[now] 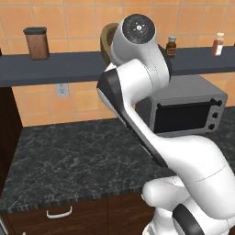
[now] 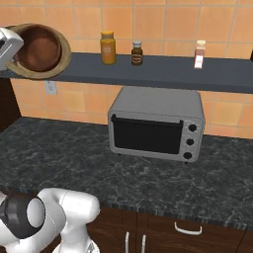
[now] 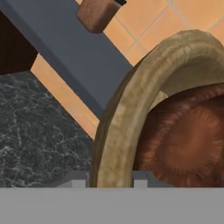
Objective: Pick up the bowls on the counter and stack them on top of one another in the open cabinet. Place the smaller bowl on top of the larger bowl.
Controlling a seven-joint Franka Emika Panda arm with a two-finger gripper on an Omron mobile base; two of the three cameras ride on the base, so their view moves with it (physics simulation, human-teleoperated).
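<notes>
Hand (image 3: 106,183) clenched on tan bowl (image 3: 127,109) rim, tilted at shelf (image 2: 148,69); reddish bowl (image 2: 39,48) nested inside.

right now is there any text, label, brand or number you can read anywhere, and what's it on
None can be read.
Yellow jar: label area plain, no lettering.
Dark bottle: pale label, too small to read.
White bottle: reddish band, too blurred to read.
Oven: three knobs, no legible marks.
Brown canister: no text.
Bowls: no text.
</notes>
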